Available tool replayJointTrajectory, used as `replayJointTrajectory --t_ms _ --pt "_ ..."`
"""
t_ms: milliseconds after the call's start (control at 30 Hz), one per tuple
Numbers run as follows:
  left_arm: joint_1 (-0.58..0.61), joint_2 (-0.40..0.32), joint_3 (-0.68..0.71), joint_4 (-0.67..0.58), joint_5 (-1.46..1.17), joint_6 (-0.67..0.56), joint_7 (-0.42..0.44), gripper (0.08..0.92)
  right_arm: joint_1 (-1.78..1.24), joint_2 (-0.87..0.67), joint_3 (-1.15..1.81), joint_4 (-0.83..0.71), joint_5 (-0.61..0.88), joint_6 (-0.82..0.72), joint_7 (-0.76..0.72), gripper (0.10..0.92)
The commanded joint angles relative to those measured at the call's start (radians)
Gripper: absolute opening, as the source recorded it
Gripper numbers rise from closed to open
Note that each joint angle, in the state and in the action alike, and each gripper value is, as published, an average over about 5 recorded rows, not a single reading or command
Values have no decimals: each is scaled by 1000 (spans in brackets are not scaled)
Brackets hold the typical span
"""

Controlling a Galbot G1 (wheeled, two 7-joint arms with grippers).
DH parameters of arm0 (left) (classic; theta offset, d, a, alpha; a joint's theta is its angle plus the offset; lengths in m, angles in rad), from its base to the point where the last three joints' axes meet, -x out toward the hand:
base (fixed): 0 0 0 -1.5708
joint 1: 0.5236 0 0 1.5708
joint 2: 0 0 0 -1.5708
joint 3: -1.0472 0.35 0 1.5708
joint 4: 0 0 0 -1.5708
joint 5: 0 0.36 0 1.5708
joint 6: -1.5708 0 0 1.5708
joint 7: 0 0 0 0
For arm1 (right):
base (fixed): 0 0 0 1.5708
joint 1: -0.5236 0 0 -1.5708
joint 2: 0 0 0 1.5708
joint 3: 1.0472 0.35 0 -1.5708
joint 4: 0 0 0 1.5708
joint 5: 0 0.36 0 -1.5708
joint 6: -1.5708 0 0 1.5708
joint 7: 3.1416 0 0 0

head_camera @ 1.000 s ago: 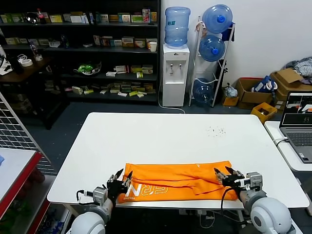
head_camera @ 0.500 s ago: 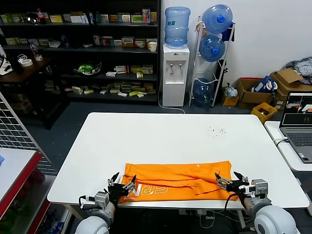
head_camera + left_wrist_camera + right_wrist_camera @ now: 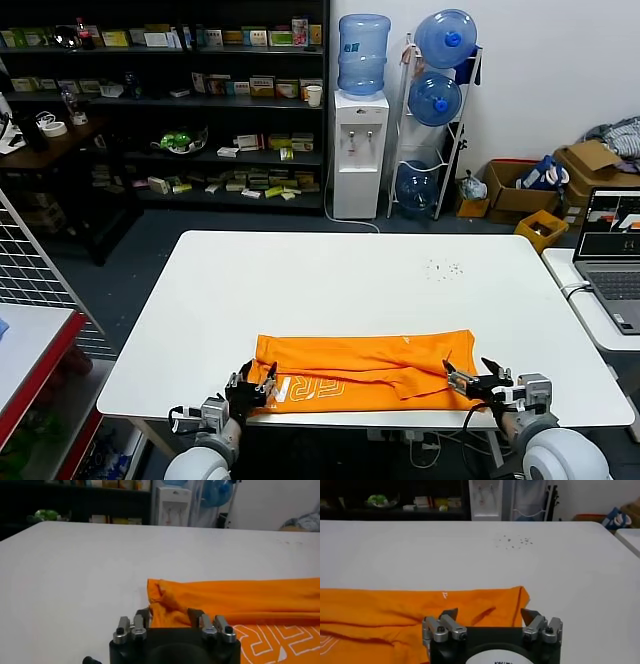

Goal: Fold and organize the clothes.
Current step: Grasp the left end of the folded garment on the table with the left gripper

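Note:
The orange T-shirt (image 3: 360, 365) lies folded into a long flat band near the front edge of the white table (image 3: 350, 280), white lettering (image 3: 305, 388) showing on its front left part. My left gripper (image 3: 252, 385) is low at the shirt's front left corner; in the left wrist view (image 3: 169, 615) its fingers stand apart with the shirt's bunched corner (image 3: 165, 600) between them. My right gripper (image 3: 470, 378) is at the shirt's front right end; in the right wrist view (image 3: 490, 614) it is open just over the shirt's edge (image 3: 395, 615).
Dark specks (image 3: 445, 268) lie on the table's far right part. A laptop (image 3: 620, 250) stands on a side table to the right. A wire rack (image 3: 30, 290) stands at the left. A water dispenser (image 3: 360, 150) and shelves stand behind.
The left gripper has sunk lower, down to the shirt's front left corner. The shirt has stayed in place.

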Motion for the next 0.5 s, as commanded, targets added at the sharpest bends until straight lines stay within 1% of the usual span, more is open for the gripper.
replayJointTrajectory --t_ms 33,333,400,500 --pt "-3 -14 -1 32 2 -7 -8 502 -5 3 2 -4 -5 4 -2 823" --pt "-3 -24 -1 26 6 -8 -20 242 -2 13 -16 -11 -19 11 -3 823" --pt "1 -22 -1 6 6 -6 -27 182 -3 15 -17 -11 -21 12 -3 823" --pt "11 -5 -4 -49 1 7 -39 117 -2 16 -18 -10 -23 15 -3 823"
